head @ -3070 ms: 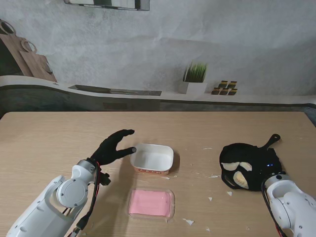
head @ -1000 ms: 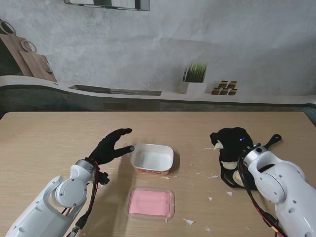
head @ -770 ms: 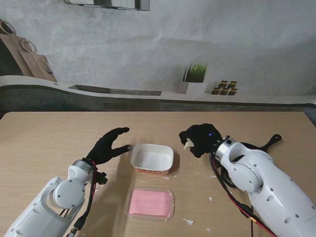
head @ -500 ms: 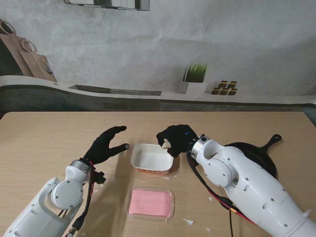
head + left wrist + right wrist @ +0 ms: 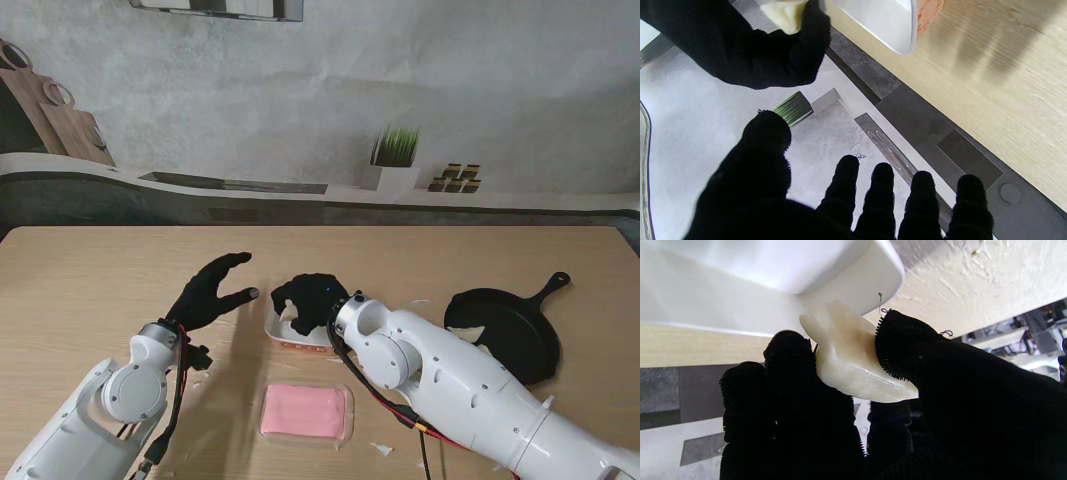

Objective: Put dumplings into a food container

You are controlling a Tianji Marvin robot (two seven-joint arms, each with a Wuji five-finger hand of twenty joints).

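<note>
My right hand (image 5: 308, 300) hovers over the white food container (image 5: 288, 333), shut on a pale dumpling (image 5: 850, 363) pinched between thumb and fingers. The same dumpling (image 5: 784, 15) shows in the left wrist view under my right hand (image 5: 740, 43), next to the container (image 5: 887, 23). In the right wrist view the container's rim (image 5: 873, 276) lies just beyond the dumpling. My left hand (image 5: 208, 292) stands open to the left of the container, apart from it, fingers (image 5: 882, 186) spread. The black pan (image 5: 505, 325) at the right holds a pale dumpling (image 5: 468, 336) near its left rim.
A pink lid (image 5: 305, 412) in a clear tray lies nearer to me than the container. White crumbs (image 5: 382, 449) dot the table between lid and pan. A potted plant (image 5: 392, 158) and small boxes (image 5: 455, 178) stand on the ledge beyond the table.
My right hand lifted a dumpling out of the pan and carried it left across the table to above the container. My left hand drew slightly away from the container.
</note>
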